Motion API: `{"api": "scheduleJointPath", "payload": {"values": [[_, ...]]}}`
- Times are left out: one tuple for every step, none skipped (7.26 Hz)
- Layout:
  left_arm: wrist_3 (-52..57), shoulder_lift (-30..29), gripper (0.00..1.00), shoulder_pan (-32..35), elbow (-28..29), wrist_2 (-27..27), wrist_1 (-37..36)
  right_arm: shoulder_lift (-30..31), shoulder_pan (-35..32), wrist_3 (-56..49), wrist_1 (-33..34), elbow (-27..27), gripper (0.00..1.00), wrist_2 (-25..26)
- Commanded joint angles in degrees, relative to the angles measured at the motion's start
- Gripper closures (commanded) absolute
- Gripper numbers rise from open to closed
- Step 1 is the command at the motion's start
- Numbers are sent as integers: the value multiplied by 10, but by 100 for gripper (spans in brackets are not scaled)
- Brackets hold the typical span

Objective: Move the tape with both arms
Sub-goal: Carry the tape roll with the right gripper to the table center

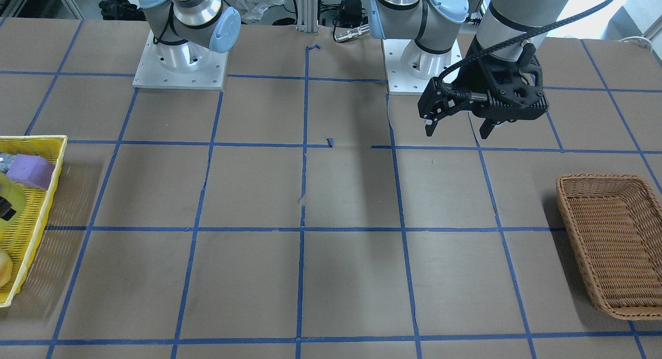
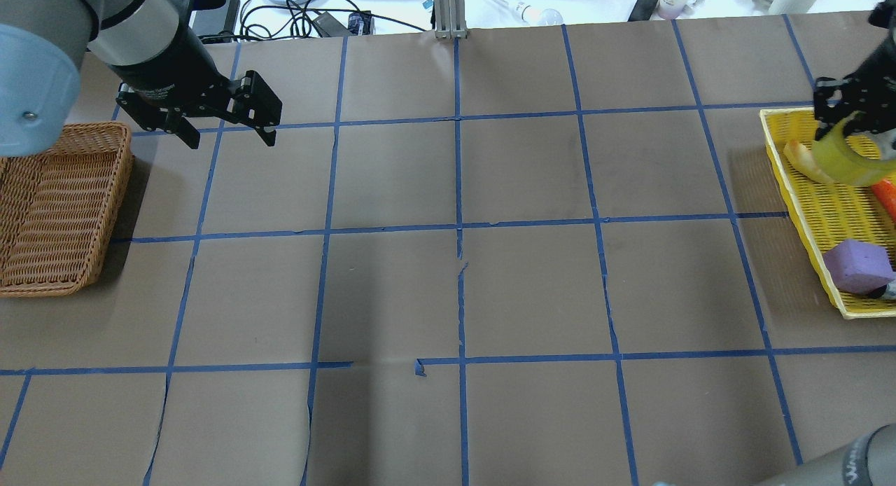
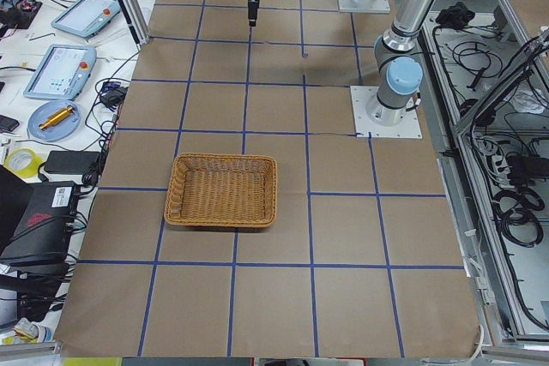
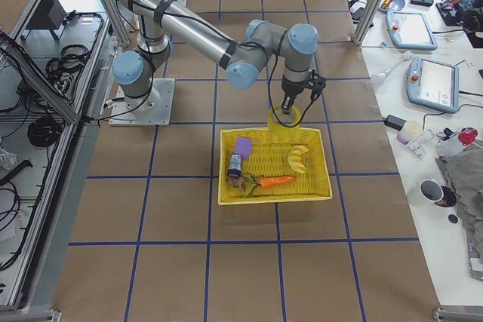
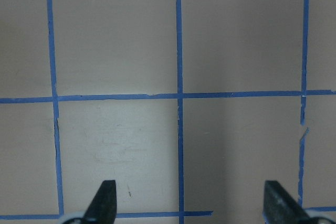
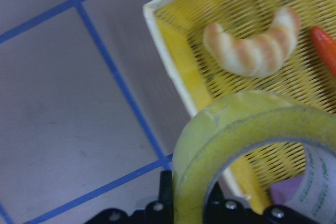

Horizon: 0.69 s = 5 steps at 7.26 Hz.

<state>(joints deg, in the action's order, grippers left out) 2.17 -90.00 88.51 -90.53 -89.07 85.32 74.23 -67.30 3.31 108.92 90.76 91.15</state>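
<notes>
The table [image 2: 532, 290] is seen from high behind the robot in the overhead view and from across it, facing the robot, in the front-facing view; most of its top is shared by both; it is looked along from each end in the side views; bare table is seen close up from the left wrist; the yellow basket [image 6: 168, 56] at the table's end is shared by the very near right wrist view and the exterior right view.

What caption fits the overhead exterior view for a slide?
Right gripper holds the tape over the yellow basket's rim; left gripper hangs open above the table.
</notes>
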Motion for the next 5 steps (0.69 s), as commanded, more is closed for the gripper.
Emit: {"api": "scheduleJointPath", "payload": {"values": [[-1,1,0,0,0,0,-1,-6,-152,193,-6,-2,100,-4],[0,1,0,0,0,-1,-1,-24,-210,247,-3,0,100,-16],[0,1,0,0,0,0,-1,-39,-264,313,2,2,100,-54],[0,1,0,0,0,-1,-1,-51,-302,356,16,11,100,-75],[0,2,0,0,0,-1,0,-59,-331,401,61,27,100,-80]]}}
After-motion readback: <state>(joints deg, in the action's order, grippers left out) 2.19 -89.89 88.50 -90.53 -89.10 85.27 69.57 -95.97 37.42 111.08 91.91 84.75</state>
